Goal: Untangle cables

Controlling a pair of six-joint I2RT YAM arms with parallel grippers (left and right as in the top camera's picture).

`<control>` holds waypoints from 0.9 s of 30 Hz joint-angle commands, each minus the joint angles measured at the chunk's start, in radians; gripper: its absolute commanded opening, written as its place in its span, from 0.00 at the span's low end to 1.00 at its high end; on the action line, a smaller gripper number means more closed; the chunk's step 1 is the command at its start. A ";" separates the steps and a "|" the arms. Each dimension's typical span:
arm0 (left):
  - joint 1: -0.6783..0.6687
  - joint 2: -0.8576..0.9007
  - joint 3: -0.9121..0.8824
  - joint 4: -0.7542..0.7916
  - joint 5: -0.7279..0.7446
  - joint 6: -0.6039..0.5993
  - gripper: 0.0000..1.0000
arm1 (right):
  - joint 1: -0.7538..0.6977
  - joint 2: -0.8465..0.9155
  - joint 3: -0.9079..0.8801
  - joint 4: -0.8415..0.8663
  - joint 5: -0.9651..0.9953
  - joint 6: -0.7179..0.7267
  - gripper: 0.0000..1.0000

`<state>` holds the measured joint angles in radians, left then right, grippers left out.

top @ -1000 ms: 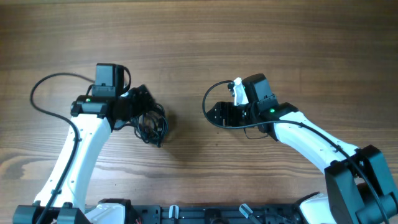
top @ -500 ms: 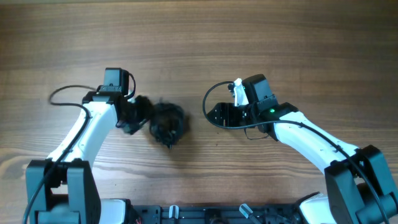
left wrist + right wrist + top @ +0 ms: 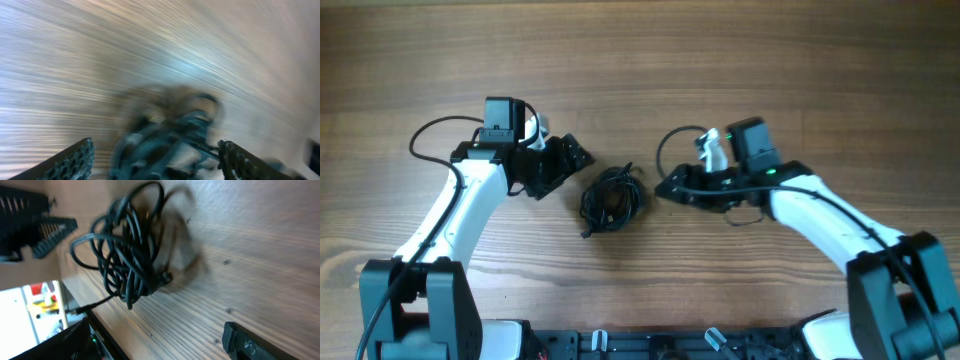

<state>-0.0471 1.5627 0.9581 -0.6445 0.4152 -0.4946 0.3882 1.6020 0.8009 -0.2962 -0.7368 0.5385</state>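
Step in hand: approach to the bundle, with no grasp yet made on either side.

The cables [image 3: 612, 200] lay as one tight knot of black loops on the wooden table [image 3: 640, 60], between the two arms and touching neither. One thin end trailed out at the lower left of the knot.

The left gripper [image 3: 563, 163] stood just beside the knot on its left side. In the left wrist view its fingers [image 3: 75, 160] were spread wide with nothing between them. That view was badly smeared, so the cables [image 3: 170, 135] showed only as a dark mass ahead.

The right gripper [image 3: 668, 188] sat near the knot's right side, also spread wide and empty. The right wrist view showed the cables [image 3: 127, 255] clearly, well ahead of its fingers [image 3: 250, 337].

Judgement: untangling had hardly begun, as the loops remained fully wound. The next move called for the right gripper alone to close on the knot.
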 commanded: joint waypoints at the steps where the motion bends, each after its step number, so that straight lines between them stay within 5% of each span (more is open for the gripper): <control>1: 0.000 -0.016 0.016 -0.021 -0.230 -0.010 0.86 | 0.117 0.063 0.002 0.069 0.120 0.156 0.88; 6: 0.000 -0.016 0.014 -0.021 -0.280 -0.007 0.88 | 0.296 0.212 0.002 0.300 0.358 0.279 0.81; 7: 0.000 -0.016 0.014 -0.022 -0.279 -0.007 0.88 | 0.299 0.221 0.002 0.321 0.354 0.279 0.69; 9: 0.000 -0.015 0.007 -0.021 -0.280 -0.007 0.88 | 0.291 0.213 0.005 0.344 0.355 0.273 0.17; 10: 0.000 -0.013 0.006 -0.022 -0.286 -0.007 0.88 | 0.280 0.200 0.012 0.340 0.356 0.270 0.07; 14: 0.000 -0.009 0.003 -0.022 -0.317 -0.006 0.88 | 0.196 0.029 0.119 0.136 0.476 0.075 0.04; 18: -0.002 -0.009 0.003 -0.022 -0.316 -0.008 0.88 | 0.195 -0.072 0.304 -0.294 0.998 -0.212 0.05; 27: -0.002 -0.009 0.003 -0.021 -0.308 -0.008 0.88 | 0.236 0.072 0.311 -0.494 1.641 -0.272 0.05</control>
<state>-0.0471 1.5627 0.9585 -0.6662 0.1165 -0.4992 0.5858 1.5990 1.1023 -0.7765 0.6277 0.3298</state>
